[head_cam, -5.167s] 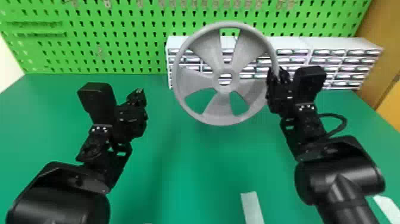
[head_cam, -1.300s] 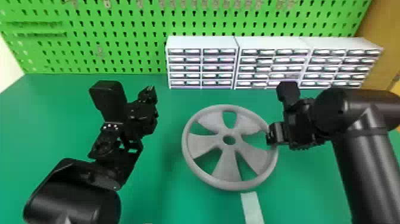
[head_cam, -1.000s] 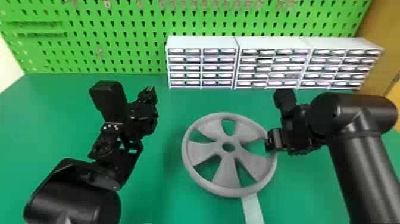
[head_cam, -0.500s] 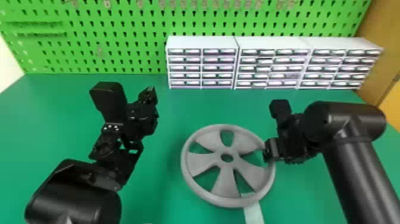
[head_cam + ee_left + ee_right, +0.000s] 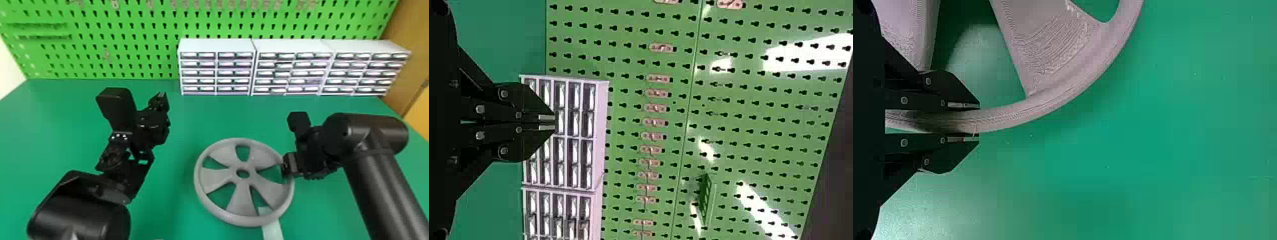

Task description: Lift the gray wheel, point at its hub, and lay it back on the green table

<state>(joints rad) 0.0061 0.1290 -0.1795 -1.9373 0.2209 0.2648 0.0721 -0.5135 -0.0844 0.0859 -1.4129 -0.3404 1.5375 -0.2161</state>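
Gripping: right fingers [image 5: 948,90], one each side of the rim [image 5: 1018,115], closed on it.
Rim: held at the robot's right edge of the gray wheel [image 5: 241,201].
Wheel: spokes face up, near level, low over the bench [image 5: 194,116]. Can't tell if the underside touches all round.
Hub: center ring [image 5: 243,181] exposed, nothing pointing at it.
Left fingers [image 5: 524,104]: tips together, empty, well apart from wheel. Arm looks parked.
Strip: pale strip [image 5: 271,228] on bench, running under the wheel's near edge.
Back of bench: drawer units [image 5: 217,45] against the green pegboard [image 5: 127,65], well clear of the work.
Done: wheel is in hand; pose reads as the lay-down. Whether the pointing is done, this pose can't confirm.
Left: settle wheel flat if it isn't, open right fingers, back off without dragging the rim.
Risk: letting go with one side high would drop that edge, maybe skid it.
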